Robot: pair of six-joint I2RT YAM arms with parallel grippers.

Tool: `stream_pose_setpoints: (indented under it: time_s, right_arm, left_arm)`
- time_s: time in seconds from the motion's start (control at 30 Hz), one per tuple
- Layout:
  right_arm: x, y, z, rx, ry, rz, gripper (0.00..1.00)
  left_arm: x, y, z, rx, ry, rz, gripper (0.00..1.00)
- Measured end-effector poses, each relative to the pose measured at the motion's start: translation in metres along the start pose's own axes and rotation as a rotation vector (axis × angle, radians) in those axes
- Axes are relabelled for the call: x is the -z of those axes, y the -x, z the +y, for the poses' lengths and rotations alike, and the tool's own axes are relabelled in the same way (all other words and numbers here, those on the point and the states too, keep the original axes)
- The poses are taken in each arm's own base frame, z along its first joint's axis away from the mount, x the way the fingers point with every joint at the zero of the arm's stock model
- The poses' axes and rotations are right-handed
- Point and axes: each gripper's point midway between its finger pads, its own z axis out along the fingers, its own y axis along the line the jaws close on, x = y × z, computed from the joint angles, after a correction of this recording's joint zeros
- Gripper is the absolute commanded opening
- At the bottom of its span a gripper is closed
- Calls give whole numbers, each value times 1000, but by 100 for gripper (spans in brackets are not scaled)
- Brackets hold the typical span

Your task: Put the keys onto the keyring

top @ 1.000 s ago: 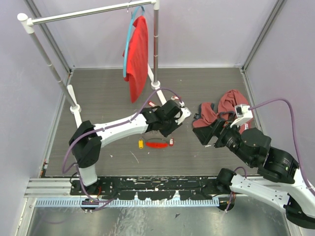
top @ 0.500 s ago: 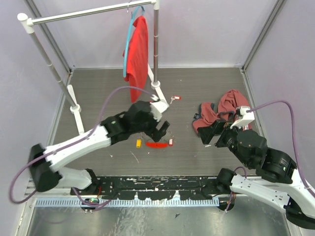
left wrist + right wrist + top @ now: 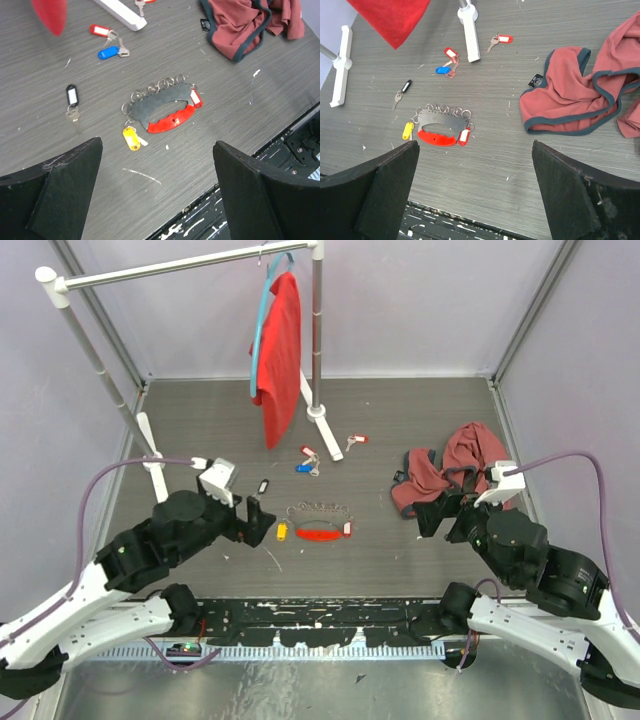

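Top external view: left jaws and right jaws released, empty. Best to pinch the loose black-tag key [image 3: 263, 484] by its tag, then thread it onto the keyring [image 3: 318, 533].

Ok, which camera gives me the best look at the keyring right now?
Left wrist: the keyring sits near the middle, large enough to see its chain links and red piece. The right wrist view shows it whole but smaller; the top view shows it tiny, chain barely readable.

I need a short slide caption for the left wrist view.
Open left claw frames the keyring; the black-tagged key lies apart from it.
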Motion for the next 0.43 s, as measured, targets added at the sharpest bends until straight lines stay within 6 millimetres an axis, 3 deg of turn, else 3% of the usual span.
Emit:
stream_pose_setpoints:
  time_s: [0.23,0.43]
  right_arm:
    - [5,-1,-2,5,27,-7,100]
    - [17,4,-6,-23,56,-37,100]
  left_arm:
    - [31,-12,23,37,71,8,98]
    - [38,-27,34,27,100,32,98]
